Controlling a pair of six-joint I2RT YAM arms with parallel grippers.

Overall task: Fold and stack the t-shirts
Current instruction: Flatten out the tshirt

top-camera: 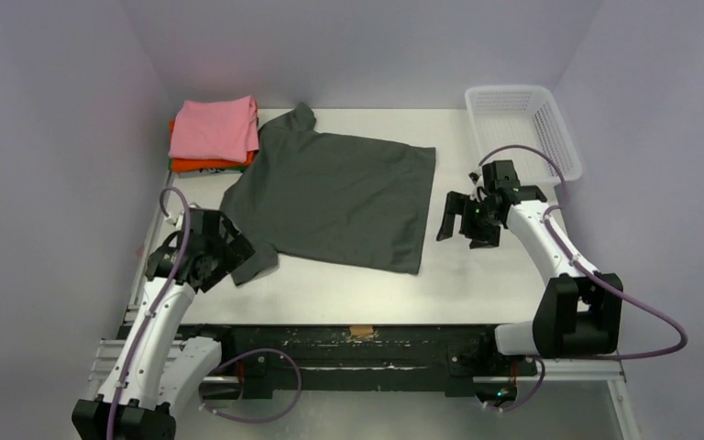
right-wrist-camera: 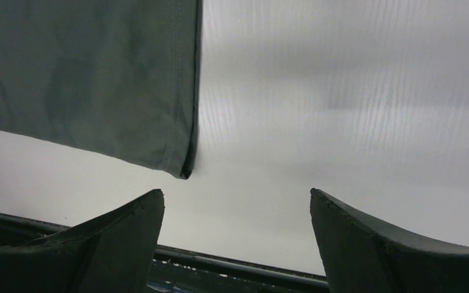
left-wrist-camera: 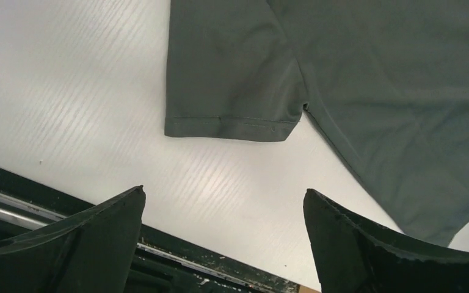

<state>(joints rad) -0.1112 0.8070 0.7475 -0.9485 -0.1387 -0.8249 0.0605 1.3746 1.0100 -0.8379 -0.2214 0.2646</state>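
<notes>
The charcoal-grey t-shirt (top-camera: 335,197) lies spread flat on the table, collar toward the back left. Its near sleeve shows in the left wrist view (left-wrist-camera: 232,79), and its hem corner in the right wrist view (right-wrist-camera: 98,79). The pink t-shirt (top-camera: 214,128) lies folded on the folded orange t-shirt (top-camera: 203,165) at the back left. My left gripper (top-camera: 225,252) is open and empty beside the near sleeve (left-wrist-camera: 223,195). My right gripper (top-camera: 466,222) is open and empty just right of the shirt's hem (right-wrist-camera: 235,195).
A white plastic mesh basket (top-camera: 522,124) stands at the back right corner. The table's black front rail (top-camera: 357,335) runs along the near edge. Grey walls close in the back and both sides.
</notes>
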